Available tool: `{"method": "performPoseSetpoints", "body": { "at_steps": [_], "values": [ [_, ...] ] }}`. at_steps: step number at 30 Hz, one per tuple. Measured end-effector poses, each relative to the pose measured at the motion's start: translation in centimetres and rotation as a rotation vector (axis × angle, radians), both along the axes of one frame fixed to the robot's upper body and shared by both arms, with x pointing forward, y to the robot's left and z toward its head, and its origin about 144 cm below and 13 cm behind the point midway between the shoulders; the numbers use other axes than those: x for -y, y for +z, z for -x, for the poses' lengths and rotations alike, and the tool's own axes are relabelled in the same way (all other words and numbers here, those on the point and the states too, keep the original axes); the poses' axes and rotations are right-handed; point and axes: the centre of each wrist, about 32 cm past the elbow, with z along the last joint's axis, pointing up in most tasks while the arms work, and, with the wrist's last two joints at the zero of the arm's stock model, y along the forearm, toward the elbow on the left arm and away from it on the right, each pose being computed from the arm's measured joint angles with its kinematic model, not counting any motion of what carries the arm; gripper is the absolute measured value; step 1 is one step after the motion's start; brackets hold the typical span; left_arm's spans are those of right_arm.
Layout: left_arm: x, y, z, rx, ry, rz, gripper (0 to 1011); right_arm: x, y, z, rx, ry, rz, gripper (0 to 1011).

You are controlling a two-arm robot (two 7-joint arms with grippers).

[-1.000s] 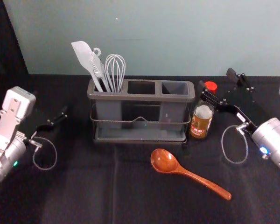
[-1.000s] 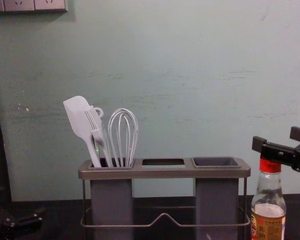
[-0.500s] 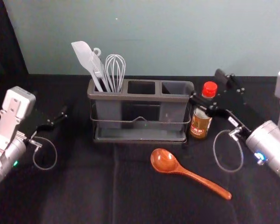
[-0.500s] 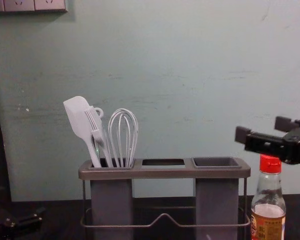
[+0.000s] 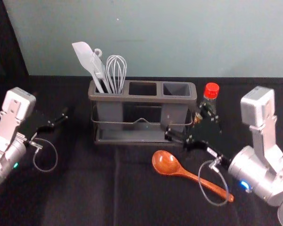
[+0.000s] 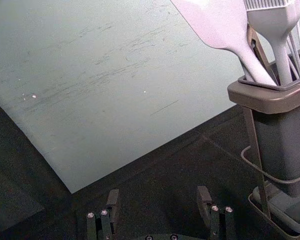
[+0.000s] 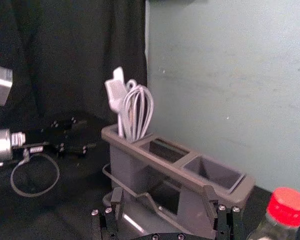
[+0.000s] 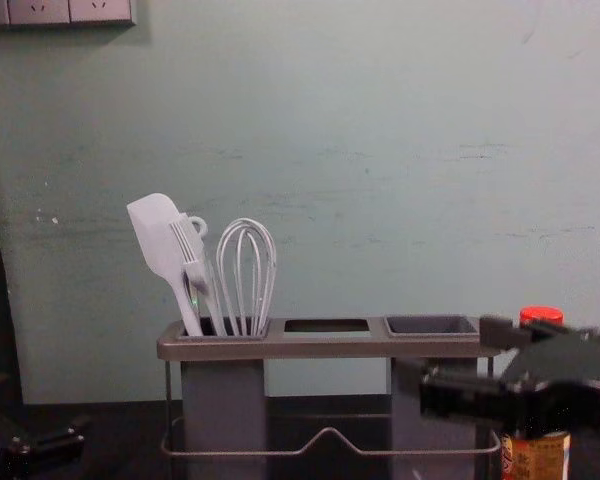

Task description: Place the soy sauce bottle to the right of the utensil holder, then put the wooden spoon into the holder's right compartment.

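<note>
My right gripper [image 5: 186, 122] is open above the table, in front of the holder's right end and the soy sauce bottle [image 5: 211, 91]; nothing is between its fingers. In the right wrist view, the gripper [image 7: 163, 195] has the utensil holder [image 7: 245, 187] beyond it. The bottle stands upright just right of the holder, its lower part mostly hidden by the gripper. The wooden spoon [image 5: 166, 163] lies before the holder, bowl left, handle slanting toward the front right. At the left, my parked left gripper [image 5: 49, 117] is open, as the left wrist view shows of the gripper [image 6: 159, 194].
A white spatula [image 5: 85, 54], a brush and a whisk [image 5: 116, 70] stand up from the holder's left compartment. The wall [image 5: 179, 37] rises behind the table. A looped cable on my right arm passes over the spoon's handle.
My right gripper has moved off the bottle's top, lower and toward the front left, and now blocks more of the bottle. Bottle, spoon, holder and left arm have stayed put.
</note>
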Motion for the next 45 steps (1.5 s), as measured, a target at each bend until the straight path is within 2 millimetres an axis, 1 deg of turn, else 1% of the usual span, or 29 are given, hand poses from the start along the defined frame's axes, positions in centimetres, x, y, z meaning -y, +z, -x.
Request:
{"method": "performPoseSetpoints", "body": {
  "at_steps": [6,14,15,36,39,45],
  "values": [
    [0.0,0.0,0.0,0.000,0.000,0.000,1000,-0.5,-1.1,0.8,-0.027,-0.010,0.020,1002],
    [0.0,0.0,0.0,0.000,0.000,0.000,1000,-0.2,-3.4,2.1,-0.080,-0.028,0.016,1002],
    [0.0,0.0,0.0,0.000,0.000,0.000,1000,-0.2,-3.4,2.1,-0.081,-0.028,0.016,1002],
    [0.0,0.0,0.0,0.000,0.000,0.000,1000,-0.4,-2.9,1.8,-0.072,-0.024,0.017,1002],
    [0.0,0.0,0.0,0.000,0.000,0.000,1000,-0.7,-2.3,1.8,-0.088,-0.032,0.066,1002],
    [0.0,0.0,0.0,0.000,0.000,0.000,1000,-2.3,-0.2,2.1,-0.180,-0.098,0.235,1002]
  ]
}}
